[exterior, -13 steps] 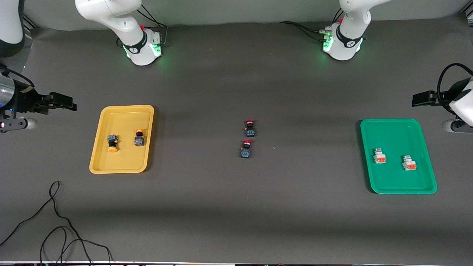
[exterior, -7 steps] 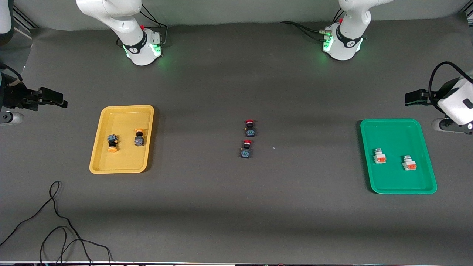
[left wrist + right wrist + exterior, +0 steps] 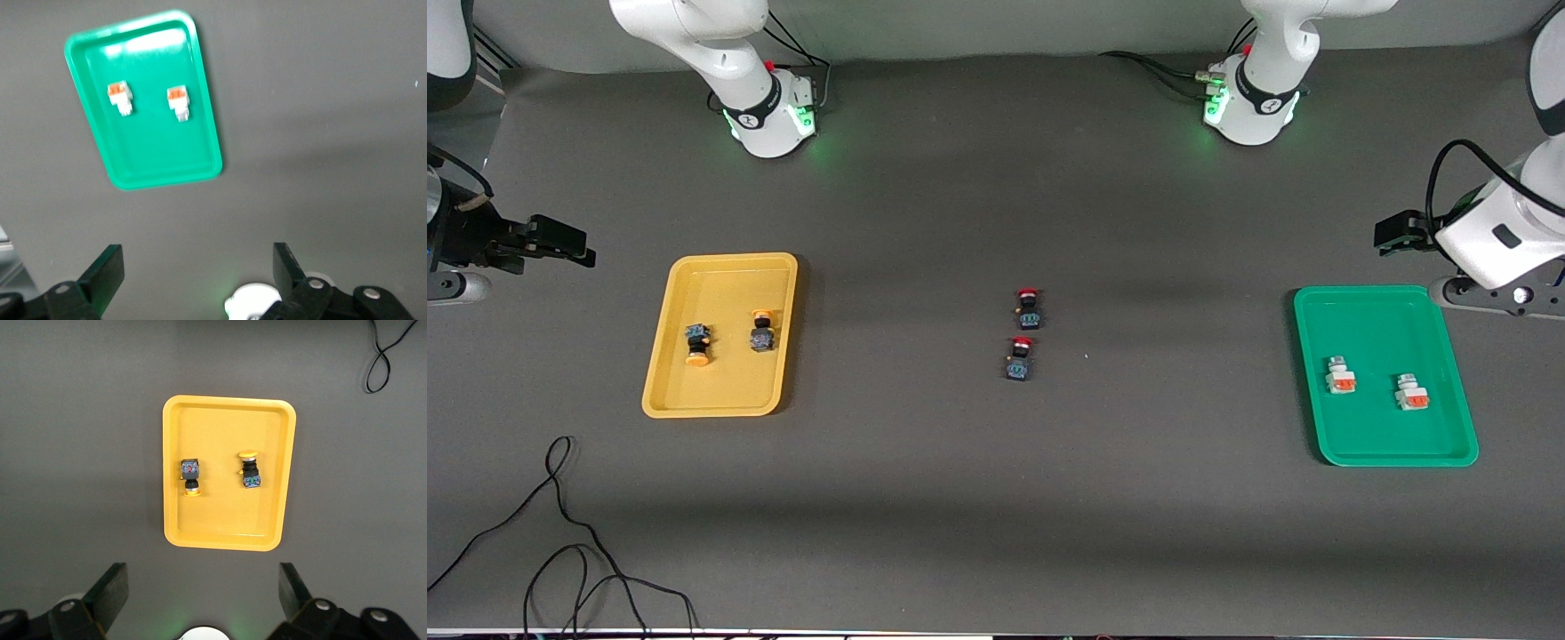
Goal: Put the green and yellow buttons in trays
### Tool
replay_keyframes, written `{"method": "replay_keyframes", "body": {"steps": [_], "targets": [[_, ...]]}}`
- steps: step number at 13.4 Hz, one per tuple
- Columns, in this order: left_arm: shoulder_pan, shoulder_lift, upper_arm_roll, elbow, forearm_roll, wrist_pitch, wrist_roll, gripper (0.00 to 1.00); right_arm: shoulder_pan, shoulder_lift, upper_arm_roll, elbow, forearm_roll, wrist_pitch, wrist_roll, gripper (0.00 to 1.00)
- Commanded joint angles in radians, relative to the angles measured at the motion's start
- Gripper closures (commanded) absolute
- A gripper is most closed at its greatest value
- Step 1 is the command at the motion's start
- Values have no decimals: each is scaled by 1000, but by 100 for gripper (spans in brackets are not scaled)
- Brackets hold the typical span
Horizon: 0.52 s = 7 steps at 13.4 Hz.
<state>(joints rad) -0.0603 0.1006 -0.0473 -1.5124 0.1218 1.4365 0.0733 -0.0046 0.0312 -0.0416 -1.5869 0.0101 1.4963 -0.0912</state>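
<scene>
The yellow tray (image 3: 729, 284) holds two black buttons with orange-yellow caps (image 3: 697, 345) (image 3: 761, 331). In the right wrist view the tray (image 3: 220, 427) and both buttons (image 3: 191, 477) (image 3: 249, 470) show. The green tray (image 3: 1369, 320) holds two white-grey blocks with orange faces (image 3: 1340, 377) (image 3: 1411, 394). In the left wrist view the tray (image 3: 160, 153) and both blocks (image 3: 120, 97) (image 3: 179, 103) show. My right gripper (image 3: 560, 242) (image 3: 203, 590) is open and empty, up over the table beside the yellow tray. My left gripper (image 3: 1400, 233) (image 3: 198, 270) is open and empty, up over the table beside the green tray.
Two black buttons with red caps (image 3: 1029, 308) (image 3: 1020, 358) lie on the bare table mid-way between the trays. A loose black cable (image 3: 560, 533) lies near the table's front edge at the right arm's end; it also shows in the right wrist view (image 3: 383, 353).
My left gripper has drifted toward the table's middle. My right gripper has shifted slightly toward its end of the table. Trays and buttons have not moved.
</scene>
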Motion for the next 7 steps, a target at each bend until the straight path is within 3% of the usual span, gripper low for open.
{"method": "replay_keyframes", "body": {"steps": [1, 7], "targets": [[-24, -127, 18, -187, -14, 128, -3, 1, 8, -30, 3, -28, -24, 21, 24, 0], [11, -85, -20, -164, -16, 144, 0, 1, 6, -30, 2, -28, -44, 45, 10, 0]]}}
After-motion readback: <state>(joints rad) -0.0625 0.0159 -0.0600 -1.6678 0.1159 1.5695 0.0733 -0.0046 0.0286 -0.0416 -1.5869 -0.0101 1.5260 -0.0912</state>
